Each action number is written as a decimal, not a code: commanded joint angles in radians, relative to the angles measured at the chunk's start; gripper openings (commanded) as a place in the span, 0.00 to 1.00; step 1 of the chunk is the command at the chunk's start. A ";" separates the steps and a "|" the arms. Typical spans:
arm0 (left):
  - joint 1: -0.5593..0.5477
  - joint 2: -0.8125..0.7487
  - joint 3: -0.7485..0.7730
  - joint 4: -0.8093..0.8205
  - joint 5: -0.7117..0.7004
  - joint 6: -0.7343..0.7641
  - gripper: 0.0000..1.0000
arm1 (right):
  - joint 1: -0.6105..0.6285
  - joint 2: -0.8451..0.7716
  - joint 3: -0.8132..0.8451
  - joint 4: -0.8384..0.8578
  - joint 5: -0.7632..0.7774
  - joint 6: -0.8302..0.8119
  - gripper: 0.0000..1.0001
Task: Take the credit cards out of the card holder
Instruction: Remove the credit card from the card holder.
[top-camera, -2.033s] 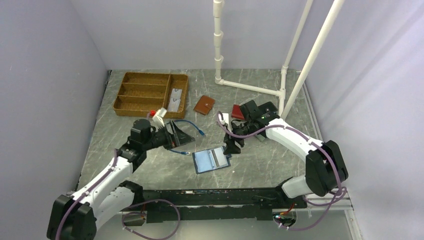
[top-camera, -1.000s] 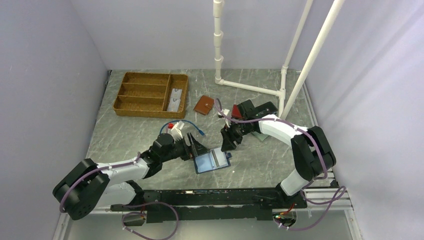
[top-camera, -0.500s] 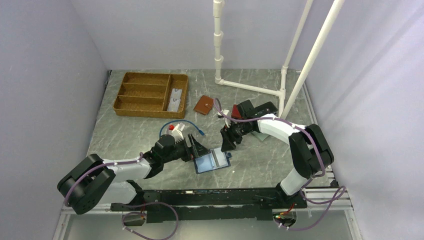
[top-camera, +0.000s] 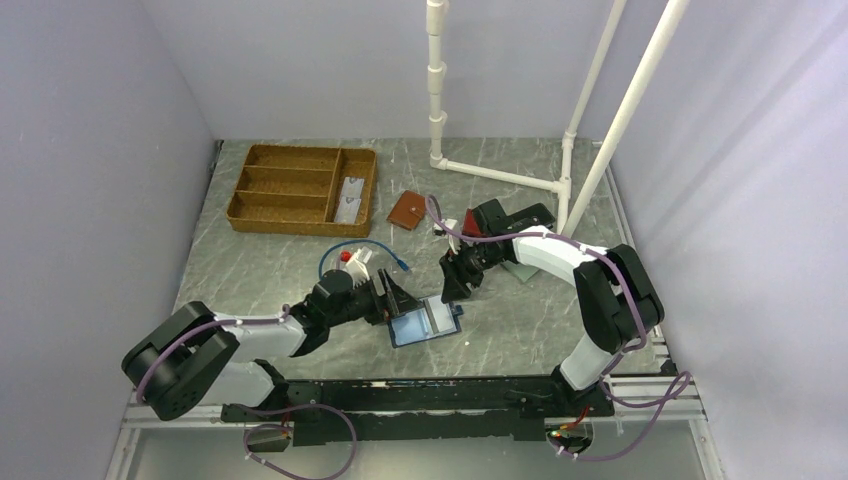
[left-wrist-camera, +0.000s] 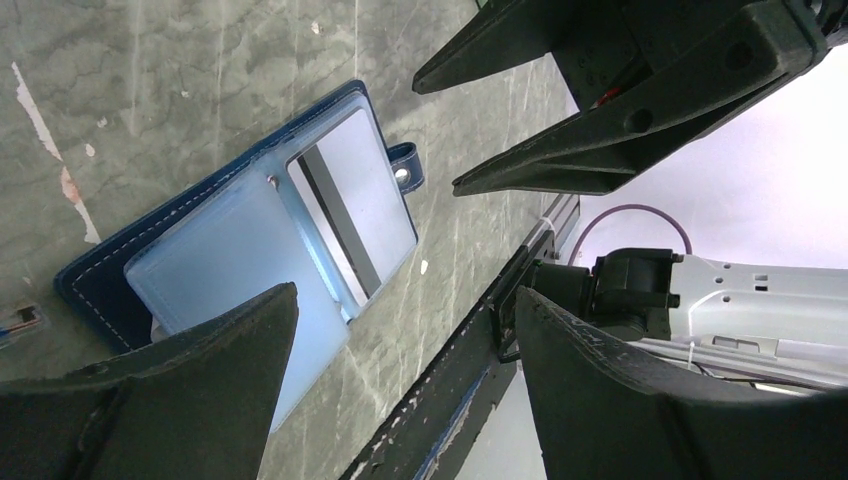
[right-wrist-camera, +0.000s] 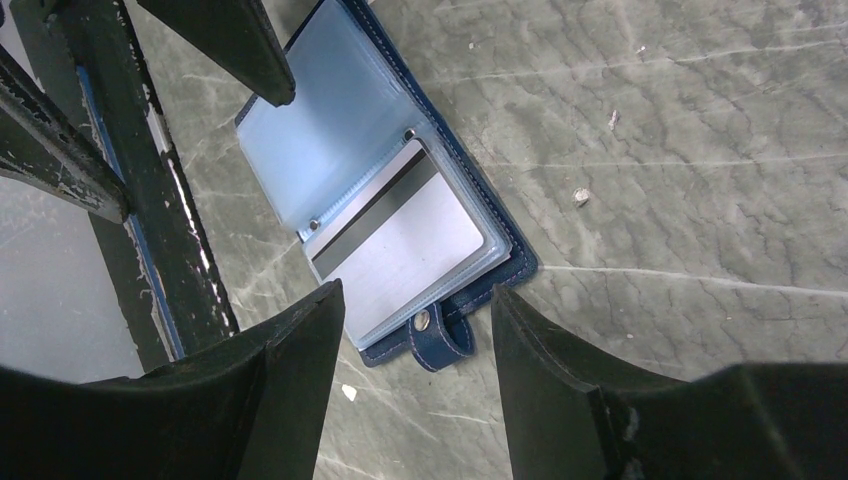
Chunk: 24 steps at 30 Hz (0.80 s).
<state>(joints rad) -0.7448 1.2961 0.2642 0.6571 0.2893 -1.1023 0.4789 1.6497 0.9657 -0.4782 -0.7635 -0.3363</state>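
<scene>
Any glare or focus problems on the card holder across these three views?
Top external: even light, no hard shadows; the card holder is small but legible. Left wrist: the holder is sharp with a mild sheen on its plastic sleeves, the background at right is blown out white, and the left gripper is a dark silhouette. Right wrist: the striped card is crisp with no glare; the right gripper is dark and featureless.

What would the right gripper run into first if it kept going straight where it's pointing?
Probably the open card holder, at its snap-tab end where the grey card lies, though the depth is hard to judge.
</scene>
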 joint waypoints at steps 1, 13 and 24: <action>-0.007 0.019 -0.007 0.090 -0.009 -0.021 0.84 | -0.002 0.004 0.035 -0.006 -0.010 0.006 0.59; -0.016 0.045 -0.025 0.125 -0.013 -0.039 0.84 | -0.002 0.012 0.038 -0.002 0.001 0.017 0.59; -0.026 0.068 -0.026 0.139 -0.035 -0.050 0.83 | -0.002 0.038 0.041 0.004 0.016 0.040 0.59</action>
<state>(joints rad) -0.7628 1.3476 0.2420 0.7444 0.2810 -1.1465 0.4789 1.6752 0.9684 -0.4786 -0.7589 -0.3130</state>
